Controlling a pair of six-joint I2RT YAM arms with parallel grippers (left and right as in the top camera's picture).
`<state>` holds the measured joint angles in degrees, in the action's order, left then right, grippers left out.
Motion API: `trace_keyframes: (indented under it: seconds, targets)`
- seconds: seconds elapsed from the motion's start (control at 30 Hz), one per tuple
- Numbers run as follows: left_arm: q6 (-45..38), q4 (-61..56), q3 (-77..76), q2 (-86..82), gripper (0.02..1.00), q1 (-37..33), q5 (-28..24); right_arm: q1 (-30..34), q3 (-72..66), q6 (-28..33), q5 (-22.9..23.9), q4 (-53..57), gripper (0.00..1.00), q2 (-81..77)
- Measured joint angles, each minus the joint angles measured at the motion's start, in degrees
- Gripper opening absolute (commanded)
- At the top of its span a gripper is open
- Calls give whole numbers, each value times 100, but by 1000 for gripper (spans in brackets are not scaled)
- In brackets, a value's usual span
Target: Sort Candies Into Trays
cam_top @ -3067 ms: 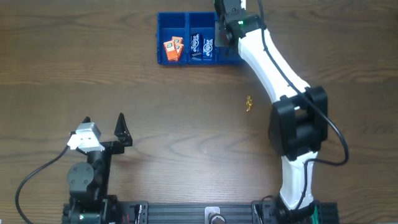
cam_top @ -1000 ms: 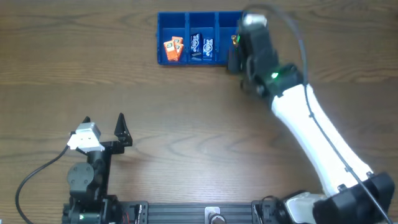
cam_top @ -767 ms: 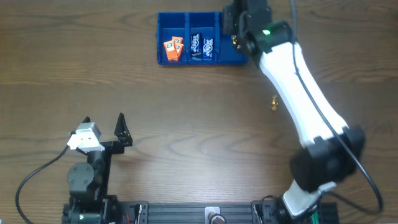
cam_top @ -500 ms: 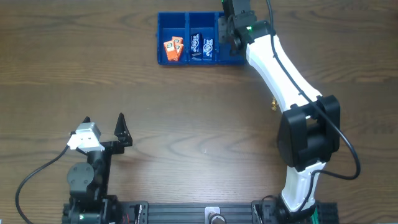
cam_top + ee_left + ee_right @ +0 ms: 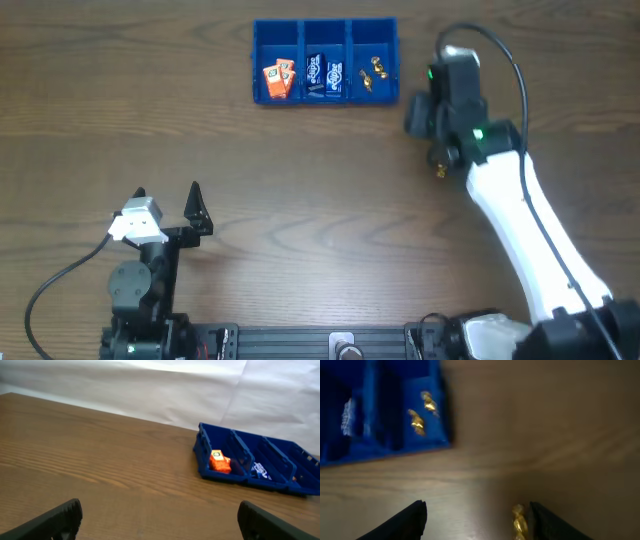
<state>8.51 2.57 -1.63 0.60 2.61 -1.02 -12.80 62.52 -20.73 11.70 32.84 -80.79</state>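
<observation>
1. We see a blue tray point(image 5: 278, 40) with three compartments at the far middle of the table point(image 5: 300, 200).
2. Its left compartment holds orange candies point(image 5: 278, 78), the middle one blue candies point(image 5: 325, 76), and the right one two gold candies point(image 5: 372, 72).
3. One loose gold candy point(image 5: 437, 168) lies on the bare wood, to the right of the tray and nearer to us than it, well apart from the tray's wall.
4. The right claw point(image 5: 477, 522) hangs over that loose candy with its fingers spread wide and nothing between them but air. In the right wrist view the candy sits on the table inside the gap, closer to one finger than the other, and we cannot tell whether it touches either.
5. The left claw point(image 5: 167, 192) sits at the near left, by its own base, far from the tray. Its fingers are spread wide too, and it has hold of nothing.
</observation>
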Motion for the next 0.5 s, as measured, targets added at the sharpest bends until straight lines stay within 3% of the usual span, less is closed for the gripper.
trace_keyframes:
  seconds: [0.17,0.5]
  targets:
    - [0,0,0,-2,998,0,0,90,-1685,-358,-350,-240,680,111]
    - [0,0,0,-2,998,0,-2,741,-1770,-581,-457,-1115,682,-841]
